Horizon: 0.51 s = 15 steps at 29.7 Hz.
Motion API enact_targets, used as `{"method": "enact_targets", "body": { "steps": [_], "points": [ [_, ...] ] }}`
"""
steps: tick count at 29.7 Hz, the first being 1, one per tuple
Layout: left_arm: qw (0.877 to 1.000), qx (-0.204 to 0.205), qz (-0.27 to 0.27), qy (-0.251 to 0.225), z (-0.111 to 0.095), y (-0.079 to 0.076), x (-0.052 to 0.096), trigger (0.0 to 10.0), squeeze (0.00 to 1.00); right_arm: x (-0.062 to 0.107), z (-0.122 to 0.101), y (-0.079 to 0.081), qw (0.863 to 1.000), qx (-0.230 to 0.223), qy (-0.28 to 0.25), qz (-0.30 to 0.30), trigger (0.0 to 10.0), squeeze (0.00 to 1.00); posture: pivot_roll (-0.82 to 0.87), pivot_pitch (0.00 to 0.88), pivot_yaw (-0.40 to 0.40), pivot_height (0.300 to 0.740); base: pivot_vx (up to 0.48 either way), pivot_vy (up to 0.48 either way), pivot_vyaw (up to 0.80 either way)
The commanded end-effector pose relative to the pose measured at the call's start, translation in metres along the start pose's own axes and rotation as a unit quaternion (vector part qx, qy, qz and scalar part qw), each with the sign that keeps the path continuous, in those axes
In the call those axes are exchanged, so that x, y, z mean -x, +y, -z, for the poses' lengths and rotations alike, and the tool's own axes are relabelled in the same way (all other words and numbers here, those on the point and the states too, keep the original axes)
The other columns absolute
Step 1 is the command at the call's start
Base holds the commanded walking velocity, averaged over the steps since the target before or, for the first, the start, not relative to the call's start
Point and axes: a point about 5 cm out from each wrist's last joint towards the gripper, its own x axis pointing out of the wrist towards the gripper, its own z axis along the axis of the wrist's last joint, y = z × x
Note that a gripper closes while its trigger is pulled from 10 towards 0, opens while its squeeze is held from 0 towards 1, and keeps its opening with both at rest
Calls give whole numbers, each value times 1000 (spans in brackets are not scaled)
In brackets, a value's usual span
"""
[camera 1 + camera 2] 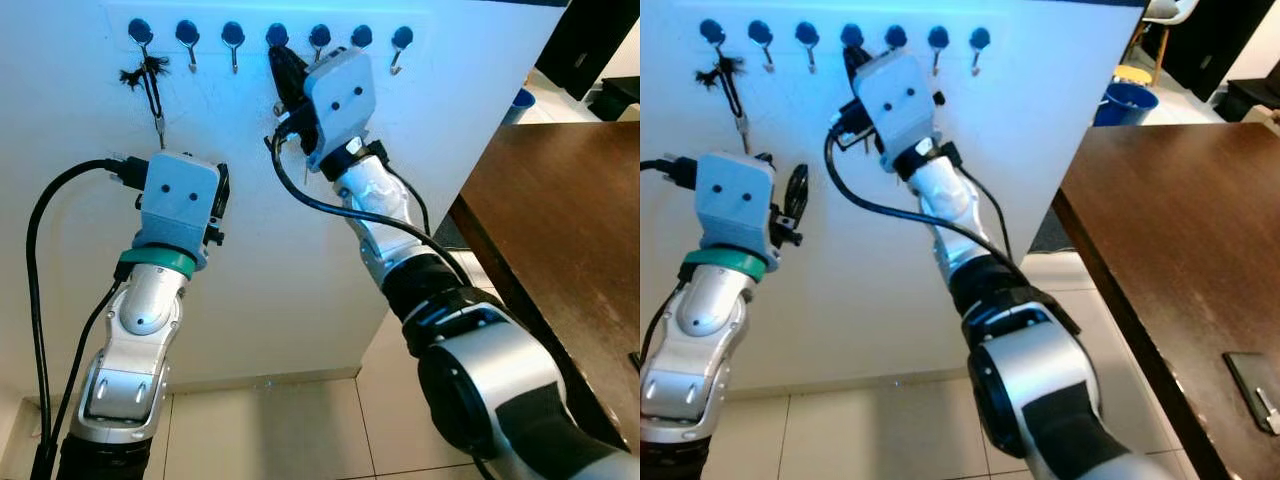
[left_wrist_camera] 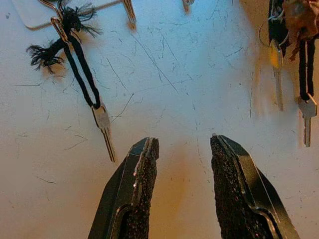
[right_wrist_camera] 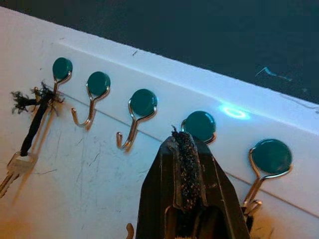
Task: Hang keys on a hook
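My right gripper [image 3: 185, 149] is pressed shut, the two black fingers [image 3: 164, 189] meeting along their rough pads with no gap. The tips sit at the fourth hook [image 3: 199, 125] from my left, right against its blue-green knob. A bunch of keys [image 2: 291, 55] on a black cord hangs below this gripper against the white panel [image 1: 280, 280]; whether the cord is pinched between the pads or looped on the hook I cannot tell.

My right arm [image 1: 400, 240] reaches up and forward, wrist bent toward the hook row, a black cable [image 1: 330, 205] looping under it.

My left gripper [image 2: 182, 164] is parted, fingers [image 2: 137, 184] well apart, holding nothing, pointed at bare panel just below a hanging key [image 2: 104, 127]. My left arm [image 1: 140, 340] is raised, forearm upright, near the panel.

Count: seven hooks [image 1: 232, 40] in one row along the panel's top. One single key on a frayed black cord [image 1: 148, 80] hangs from the first hook [image 1: 140, 32] on my left. Dark wooden table [image 1: 1200, 240] to my right.
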Motion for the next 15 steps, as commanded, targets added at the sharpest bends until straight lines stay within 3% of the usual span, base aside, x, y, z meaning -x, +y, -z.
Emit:
{"method": "enact_targets", "body": {
  "steps": [1, 2, 3, 6, 10, 15],
  "points": [
    [1000, -4, 5, 10, 3, -1, 3, 10000, 0, -1, 4, 8, 1000, 3, 17, -19, 10000, 0, 173, 190, 47, 740, 0, 0, 0],
    [1000, -4, 5, 10, 3, -1, 3, 10000, 0, -1, 4, 8, 1000, 3, 17, -19, 10000, 0, 173, 190, 47, 740, 0, 0, 0],
    [1000, -4, 5, 10, 3, -1, 3, 10000, 0, -2, 3, 13, 998, 42, 18, -41, 10000, 0, 172, 191, 46, 740, 0, 0, 0],
    [1000, -3, 5, 10, 4, -1, 4, 10000, 0, -2, 2, 14, 998, 50, 16, -46, 10000, 0, 172, 191, 46, 740, 0, 0, 0],
    [1000, -2, 6, 10, 4, -2, 3, 10000, 0, -8, -12, 9, 994, 97, -33, -37, 10000, 0, 166, 193, 47, 740, 0, 0, 0],
    [1000, -2, 6, 10, 4, -2, 3, 10000, 0, -10, -20, 8, 991, 112, -58, -43, 10000, 0, 162, 192, 49, 740, 0, 0, 0]
  ]
}}
